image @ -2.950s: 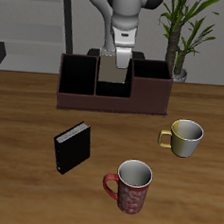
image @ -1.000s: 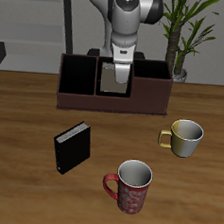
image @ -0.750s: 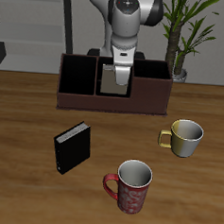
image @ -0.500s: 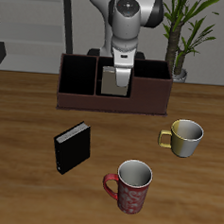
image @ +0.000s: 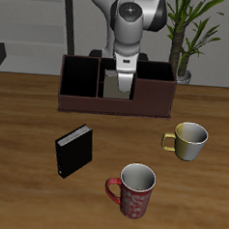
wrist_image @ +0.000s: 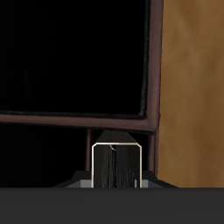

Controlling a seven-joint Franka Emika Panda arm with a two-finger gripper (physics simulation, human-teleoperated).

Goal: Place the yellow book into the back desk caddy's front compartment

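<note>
Nearest the table's front edge stands a red patterned mug, upright and open. Just behind it, to one side, sits a pale metallic mug with a yellow handle; to the other side, a thick black book rests on the wood. All three lie well apart from the work area and none stands in the arm's way.

Farther back is the back desk caddy, a long dark reddish-brown box. The gripper hangs over its middle cells, clenched on the yellow book, which it holds upright with the lower part already inside the caddy walls. The wrist view shows the book edge-on between the fingers, beside a thin divider of the caddy. Whether the book sits squarely over the front compartment cannot be told for certain from either view.

Judged by appearance, the book is thin, light and stiff, with a smooth cover likely to slip under a loose pinch. Holding it across the flat faces near the upper edge, as now, appears sound. The narrow cell walls are the chief obstruction: a tilted book could catch on a rim.

Behind the caddy stands a potted plant, clear of the arm
</note>
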